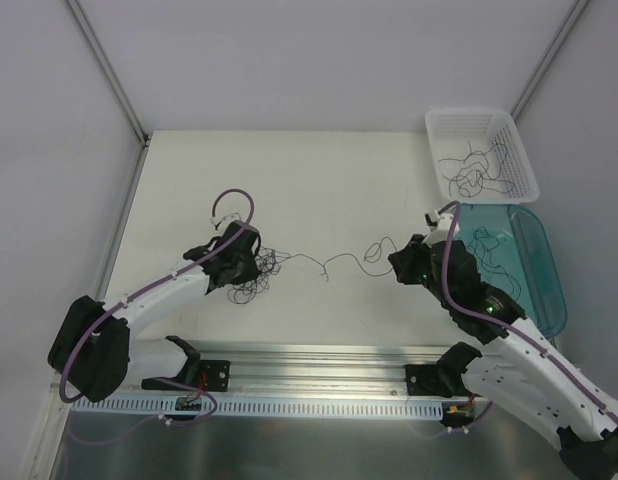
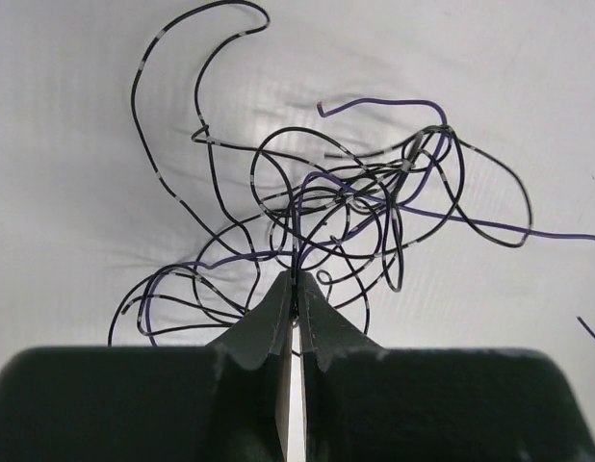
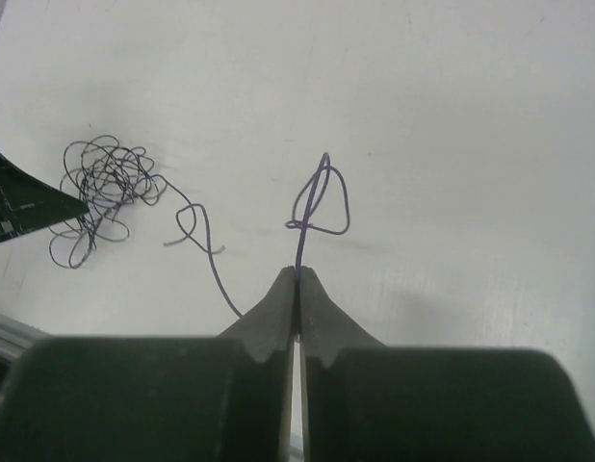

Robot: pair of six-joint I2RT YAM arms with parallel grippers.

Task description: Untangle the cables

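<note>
A wad of thin dark purplish-black cables [image 1: 255, 272] lies at the left middle of the white table. My left gripper [image 1: 247, 262] is shut on strands of it; in the left wrist view the wad [image 2: 346, 197] spreads just beyond my closed tips [image 2: 296, 279]. One thin purple strand [image 1: 334, 262] runs from the wad to the right. My right gripper [image 1: 394, 258] is shut on this strand; in the right wrist view the strand [image 3: 322, 197] loops just past my tips [image 3: 297, 273], and the wad [image 3: 105, 188] lies at the far left.
A white basket [image 1: 480, 152] with several loose wire strands stands at the back right. A teal bin [image 1: 529, 262] with more strands sits below it, beside the right arm. A metal rail [image 1: 319, 365] runs along the table's near edge.
</note>
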